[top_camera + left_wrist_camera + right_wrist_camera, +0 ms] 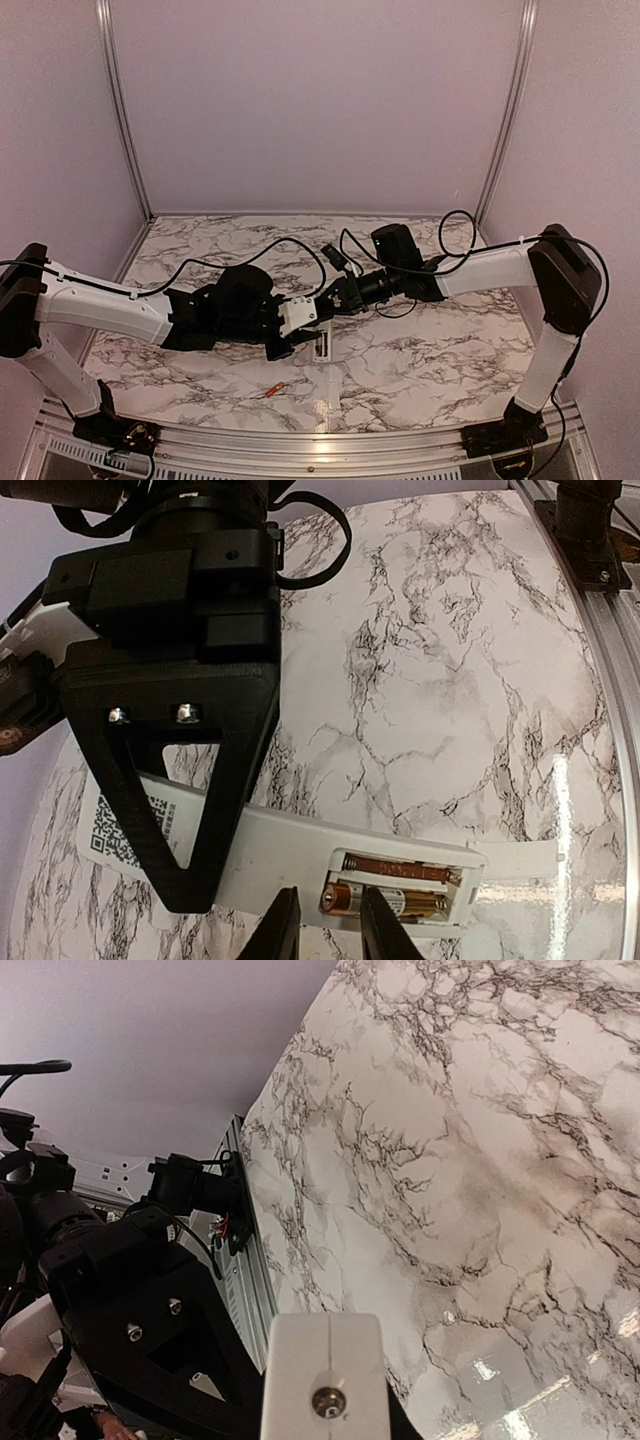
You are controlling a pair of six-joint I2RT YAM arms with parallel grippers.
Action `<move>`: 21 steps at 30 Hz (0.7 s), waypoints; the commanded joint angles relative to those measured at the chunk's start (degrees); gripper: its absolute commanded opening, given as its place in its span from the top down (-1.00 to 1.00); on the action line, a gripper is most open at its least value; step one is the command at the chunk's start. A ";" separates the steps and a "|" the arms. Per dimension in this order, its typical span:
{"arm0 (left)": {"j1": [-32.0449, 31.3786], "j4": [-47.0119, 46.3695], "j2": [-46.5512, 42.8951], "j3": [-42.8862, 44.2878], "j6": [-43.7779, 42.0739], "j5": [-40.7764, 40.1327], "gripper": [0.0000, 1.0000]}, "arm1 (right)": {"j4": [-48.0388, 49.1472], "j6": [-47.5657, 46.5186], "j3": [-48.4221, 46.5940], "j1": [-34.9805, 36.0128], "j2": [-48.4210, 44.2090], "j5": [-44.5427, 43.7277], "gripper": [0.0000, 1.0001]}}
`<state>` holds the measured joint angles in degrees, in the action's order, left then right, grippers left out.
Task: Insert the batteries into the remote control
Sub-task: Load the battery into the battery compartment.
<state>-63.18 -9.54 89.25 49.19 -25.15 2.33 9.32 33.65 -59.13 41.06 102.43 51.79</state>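
Clamps the remote control (290, 850) in the right claw (195, 895), lifted off the table (450, 340) with its bay (400, 865) facing up for loading. Sets the left claw (325, 930), fingers narrowly apart, over the battery (385, 900) in the bay, probably to seat it; cannot tell whether gripped. Leaves the second battery (272, 390) on the table.

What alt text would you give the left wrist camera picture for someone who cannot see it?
A white remote control, back side up, has its battery compartment open with a battery in the near slot; the left end effector's dark fingers are poised slightly apart over it. The right end effector clamps the remote's other end, above a marble table.
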 commanded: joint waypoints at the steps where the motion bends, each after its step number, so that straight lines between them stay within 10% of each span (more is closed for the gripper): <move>1: -0.28 1.79 0.88 1.95 -0.70 0.47 0.55 | -0.44 -0.99 -2.37 0.78 0.82 0.68 1.00; 21: -0.28 6.38 3.21 3.55 -0.88 1.67 0.82 | -1.41 -1.60 -2.92 0.83 0.61 0.77 1.00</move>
<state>-63.24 -6.92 91.11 51.79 -25.93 3.18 8.27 32.51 -59.55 41.25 102.80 51.92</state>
